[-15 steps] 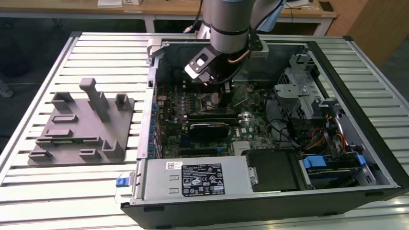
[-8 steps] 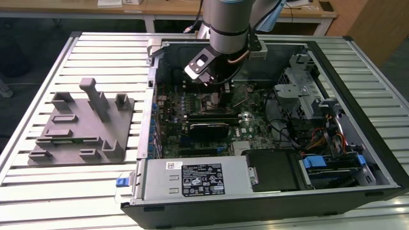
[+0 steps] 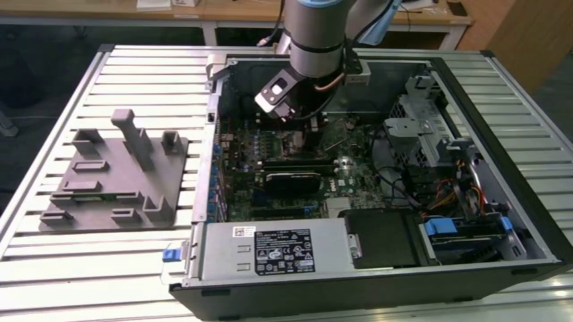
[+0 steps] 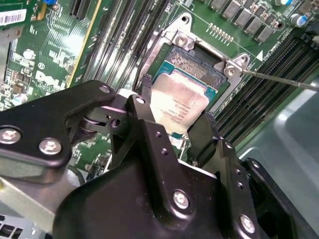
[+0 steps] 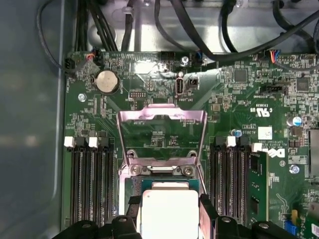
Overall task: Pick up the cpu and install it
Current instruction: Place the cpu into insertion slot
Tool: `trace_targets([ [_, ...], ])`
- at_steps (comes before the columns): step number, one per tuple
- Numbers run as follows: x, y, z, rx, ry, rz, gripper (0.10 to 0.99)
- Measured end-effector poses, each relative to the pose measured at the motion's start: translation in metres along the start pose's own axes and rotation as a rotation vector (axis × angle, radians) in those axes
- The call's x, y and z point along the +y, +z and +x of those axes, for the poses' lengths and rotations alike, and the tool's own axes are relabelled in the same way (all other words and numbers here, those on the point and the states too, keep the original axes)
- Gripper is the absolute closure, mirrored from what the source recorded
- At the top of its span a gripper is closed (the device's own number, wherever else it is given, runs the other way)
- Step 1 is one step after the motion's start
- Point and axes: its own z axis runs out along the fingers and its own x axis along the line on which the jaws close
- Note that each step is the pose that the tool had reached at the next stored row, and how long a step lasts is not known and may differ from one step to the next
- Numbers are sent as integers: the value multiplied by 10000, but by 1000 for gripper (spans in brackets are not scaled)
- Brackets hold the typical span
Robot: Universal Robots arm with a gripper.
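Gripper (image 4: 177,109) fingers (image 4: 209,130) are closed on opposite edges of the cpu (image 4: 180,99), over the open socket (image 4: 195,65). The cpu lid bears small print. Exterior view, lower centre: printed label (image 3: 284,251) on the power supply (image 3: 224,258).

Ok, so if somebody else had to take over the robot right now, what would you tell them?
Gripper: shut on the cpu, fingers on two opposite edges.
Cpu: held over the open socket inside the computer case; some socket contacts show beside it.
Done: cpu picked up and at the socket.
Left: cpu not yet seated; the hinged plate stands open.
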Motion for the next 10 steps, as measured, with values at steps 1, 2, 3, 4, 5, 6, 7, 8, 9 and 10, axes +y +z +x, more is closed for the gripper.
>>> trace_targets([
  [1, -7, 9, 4, -20, 0, 0, 545],
  [2, -15, 19, 8, -32, 0, 0, 545],
  [3, -21, 30, 11, -36, 0, 0, 545],
  [4, -25, 39, 12, -37, 1, 0, 545],
  [5, -27, 47, 12, -36, 0, 1, 545],
  [6, -28, 55, 12, -37, -1, 2, 545],
  [7, -28, 63, 12, -36, -3, 4, 545],
  [8, -29, 70, 12, -36, -4, 6, 545],
  [9, -31, 76, 12, -35, -5, 8, 545],
  [10, -34, 81, 13, -33, -8, 9, 545],
])
